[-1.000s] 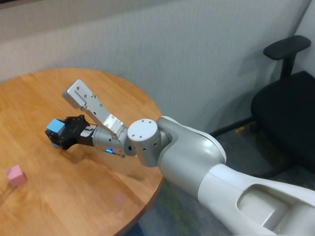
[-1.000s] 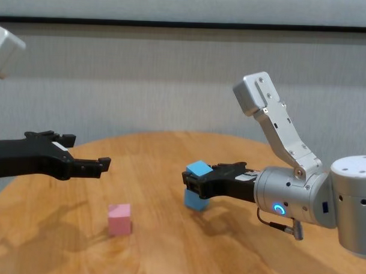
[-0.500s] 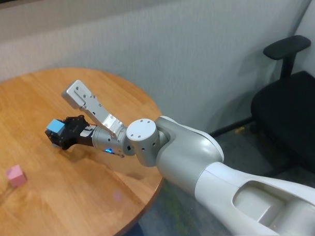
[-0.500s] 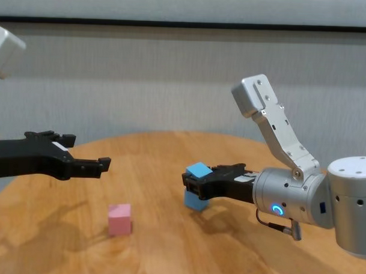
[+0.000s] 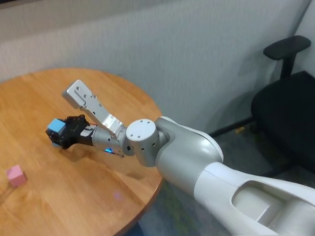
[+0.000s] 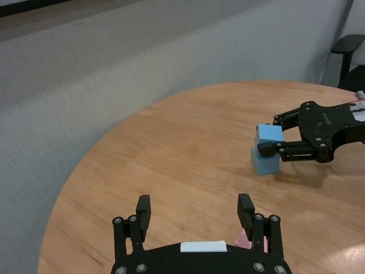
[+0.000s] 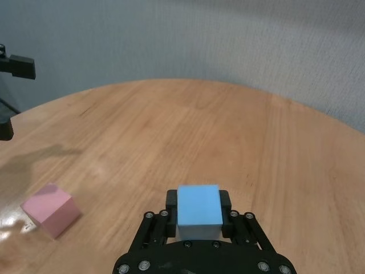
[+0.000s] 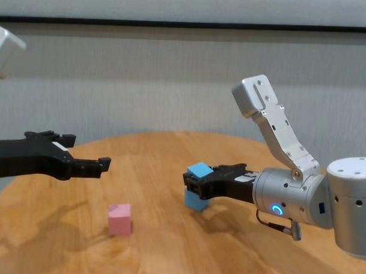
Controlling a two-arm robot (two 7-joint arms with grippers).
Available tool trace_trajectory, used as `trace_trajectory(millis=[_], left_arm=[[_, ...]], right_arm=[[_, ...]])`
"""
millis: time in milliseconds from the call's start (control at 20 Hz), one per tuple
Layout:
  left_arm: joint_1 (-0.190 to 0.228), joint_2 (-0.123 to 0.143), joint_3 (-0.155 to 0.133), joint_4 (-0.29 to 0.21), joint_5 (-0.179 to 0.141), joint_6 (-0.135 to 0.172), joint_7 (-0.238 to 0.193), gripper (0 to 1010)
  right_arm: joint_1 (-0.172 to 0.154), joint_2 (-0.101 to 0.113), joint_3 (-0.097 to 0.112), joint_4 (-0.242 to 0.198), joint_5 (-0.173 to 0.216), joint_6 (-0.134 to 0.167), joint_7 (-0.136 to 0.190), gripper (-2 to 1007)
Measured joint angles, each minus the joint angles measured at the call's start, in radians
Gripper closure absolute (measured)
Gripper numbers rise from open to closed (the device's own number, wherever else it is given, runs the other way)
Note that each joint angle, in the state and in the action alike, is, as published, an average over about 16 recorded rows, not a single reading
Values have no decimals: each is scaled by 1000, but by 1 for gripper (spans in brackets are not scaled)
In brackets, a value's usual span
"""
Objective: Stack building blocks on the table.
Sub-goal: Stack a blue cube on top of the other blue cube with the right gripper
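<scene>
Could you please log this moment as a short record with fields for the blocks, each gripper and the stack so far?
upper blue block: on top of the lower blue block, between the right gripper's fingers
pink block: alone on the table, apart from the stack
right gripper: around the upper blue block, at the stack
left gripper: open, empty, hovering above the table
stack: two blue blocks; pink not yet added

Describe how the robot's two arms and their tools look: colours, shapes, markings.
The right arm has a glossy white shell, rounded silver-grey joints with round caps, a glowing blue ring light, and a silver camera bracket studded with screws. The right tool is matte black with short flat fingers. The left tool is the same black, bolt-studded, with a white label on its body.
</scene>
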Motion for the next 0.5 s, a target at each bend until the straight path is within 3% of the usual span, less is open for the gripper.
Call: trace_trajectory(millis=[300,500], left_arm=[[0,0,0,0,0,0,0,10],[0,0,0,0,0,0,0,10]], right_arm=[[-3,-3,5,-7,0,-1,-1,441],[-13,2,8,-35,0,4,-4,316]])
